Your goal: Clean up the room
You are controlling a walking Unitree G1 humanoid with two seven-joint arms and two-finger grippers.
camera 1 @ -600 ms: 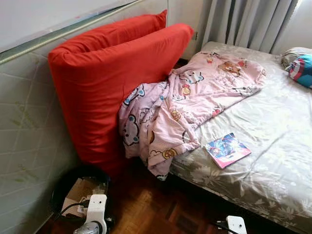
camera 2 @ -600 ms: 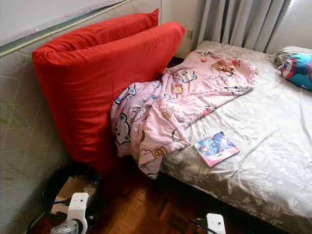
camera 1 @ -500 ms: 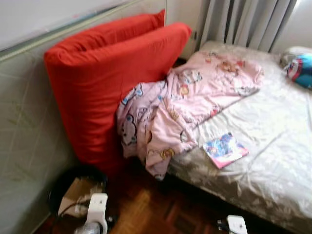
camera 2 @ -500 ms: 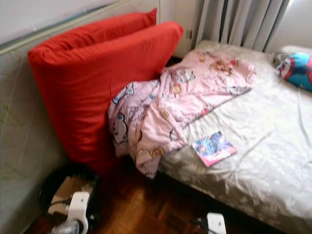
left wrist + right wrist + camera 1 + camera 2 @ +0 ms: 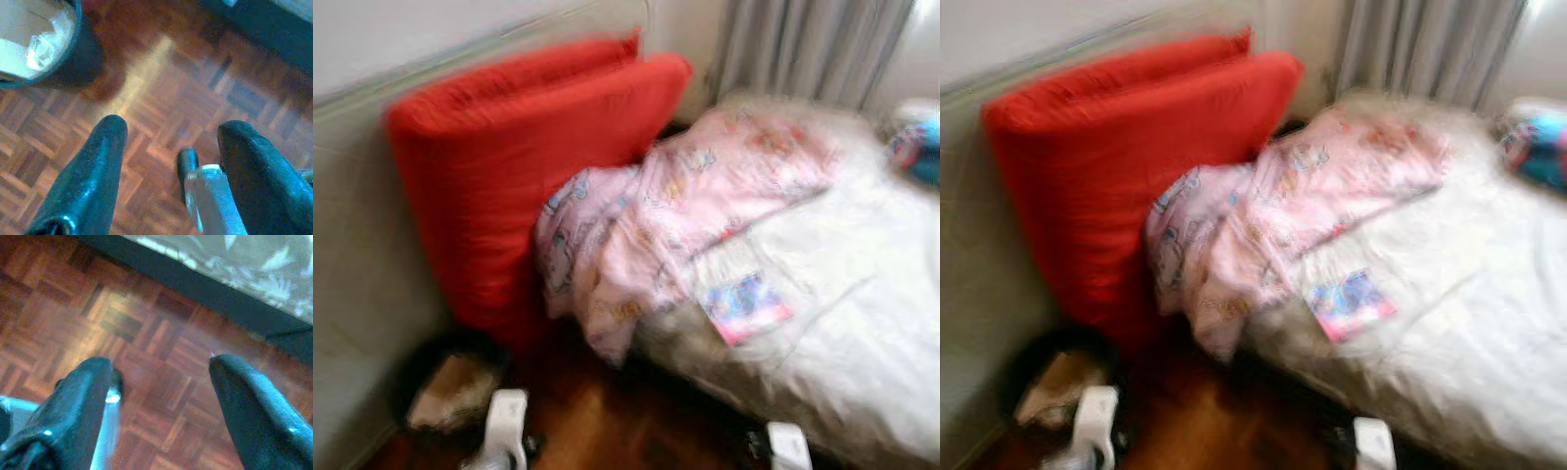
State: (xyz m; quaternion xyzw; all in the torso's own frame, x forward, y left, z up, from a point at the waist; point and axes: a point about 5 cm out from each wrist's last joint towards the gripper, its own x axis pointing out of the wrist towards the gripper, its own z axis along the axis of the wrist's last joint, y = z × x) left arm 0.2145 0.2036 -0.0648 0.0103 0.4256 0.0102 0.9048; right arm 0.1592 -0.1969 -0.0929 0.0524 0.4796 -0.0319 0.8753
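Blur now smearing our head views: we're probably walking toward the bed (image 5: 862,323) and its magazine (image 5: 744,306); both grippers, left gripper (image 5: 168,161) and right gripper (image 5: 159,396), hanging spread, holding nothing.

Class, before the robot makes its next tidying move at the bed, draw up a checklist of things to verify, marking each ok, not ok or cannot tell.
1. Head views sharp enough to aim: not ok, blurred.
2. Left gripper open, holding nothing: ok.
3. Right gripper open, holding nothing: ok.
4. Booklet lies flat on the bed, uncovered: ok.
5. Pink blanket fully on the bed: not ok, it hangs over the edge.
6. Bin has room: cannot tell.
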